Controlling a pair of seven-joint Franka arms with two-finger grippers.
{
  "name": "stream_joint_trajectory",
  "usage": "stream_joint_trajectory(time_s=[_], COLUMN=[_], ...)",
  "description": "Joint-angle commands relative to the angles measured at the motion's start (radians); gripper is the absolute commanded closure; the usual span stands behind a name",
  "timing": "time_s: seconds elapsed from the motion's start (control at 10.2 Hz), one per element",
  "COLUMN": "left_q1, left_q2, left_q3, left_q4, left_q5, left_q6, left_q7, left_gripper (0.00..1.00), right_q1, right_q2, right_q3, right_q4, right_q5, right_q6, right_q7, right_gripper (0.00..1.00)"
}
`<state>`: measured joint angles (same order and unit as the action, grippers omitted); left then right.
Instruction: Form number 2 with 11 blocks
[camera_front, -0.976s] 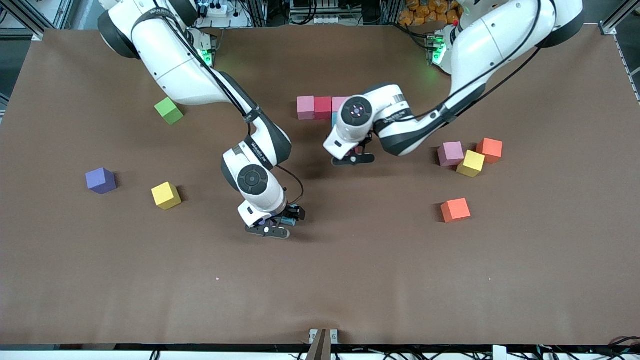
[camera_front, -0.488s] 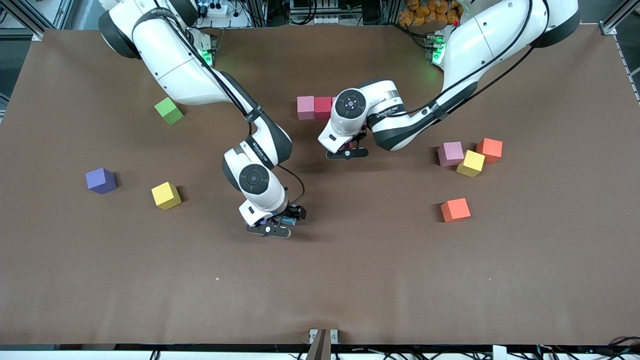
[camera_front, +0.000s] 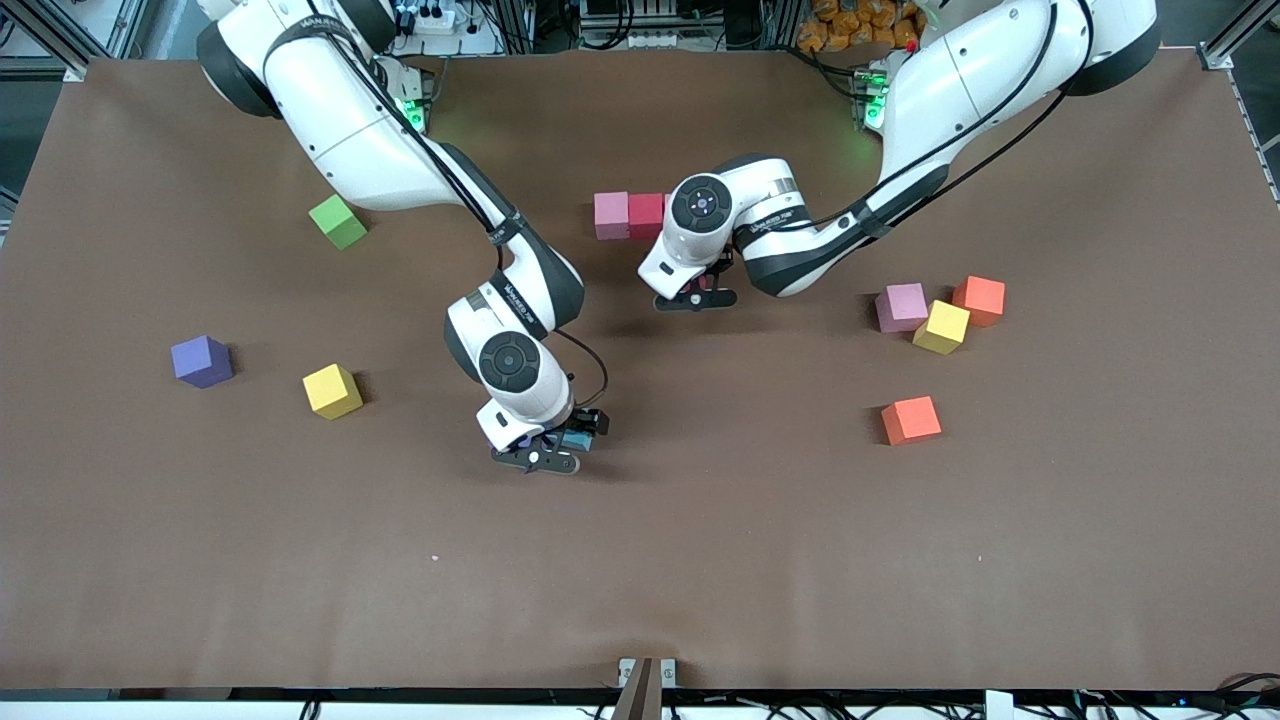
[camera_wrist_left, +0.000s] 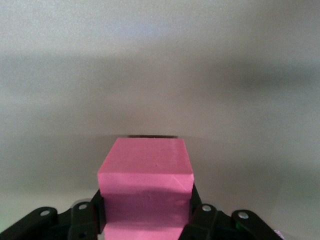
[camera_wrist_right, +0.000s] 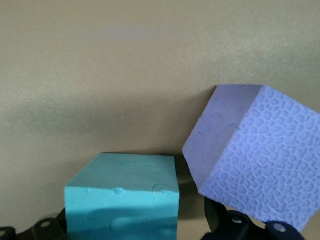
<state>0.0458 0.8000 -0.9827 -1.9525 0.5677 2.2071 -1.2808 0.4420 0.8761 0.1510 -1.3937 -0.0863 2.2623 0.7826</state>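
Observation:
My left gripper (camera_front: 697, 297) is shut on a pink block (camera_wrist_left: 145, 165), low over the table beside the row where the number 2 begins, a pink block (camera_front: 611, 215) touching a red block (camera_front: 646, 215). The left wrist hides whatever lies past the red one. My right gripper (camera_front: 562, 442) stands open around a light blue block (camera_wrist_right: 122, 197) on the table, with a gap at one finger. A tilted lavender-blue block (camera_wrist_right: 252, 150) leans beside it. Loose blocks: purple (camera_front: 201, 361), yellow (camera_front: 332, 390), pink (camera_front: 901, 307), yellow (camera_front: 941, 327), red-orange (camera_front: 979, 300), orange (camera_front: 910, 420).
A lime-green cube (camera_front: 338, 221) lies toward the right arm's end of the table, near that arm's base. The brown table cover (camera_front: 700, 560) is bare over the third nearest the front camera.
My left gripper has carried the pink block up toward the pink and red row, and its wrist now covers the blocks beside the red one. The right gripper has barely shifted.

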Motion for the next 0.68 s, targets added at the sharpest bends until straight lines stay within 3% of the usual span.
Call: stream_joint_trajectory(time_s=[0.0, 0.49, 0.59], left_q1=[0.003, -0.007, -0.020], left_q2=[-0.011, -0.011, -0.011], left_q3=[0.015, 0.015, 0.016], left_q4=[-0.017, -0.012, -0.011], left_q5=[0.023, 0.024, 0.024], left_q6=[0.038, 0.043, 0.043], left_q7=[-0.029, -0.051, -0.051], left_gripper=[0.56, 0.56, 0.56], right_q1=[0.003, 0.001, 0.001], right_q2=[0.009, 0.009, 0.009], right_q3=[0.010, 0.012, 0.012], right_q4=[0.021, 0.022, 0.022], right_q5=[-0.007, -0.003, -0.003], right_q6=[-0.021, -0.020, -0.020], right_q7=[0.058, 0.061, 0.056], right_gripper=[0.00, 0.00, 0.09])
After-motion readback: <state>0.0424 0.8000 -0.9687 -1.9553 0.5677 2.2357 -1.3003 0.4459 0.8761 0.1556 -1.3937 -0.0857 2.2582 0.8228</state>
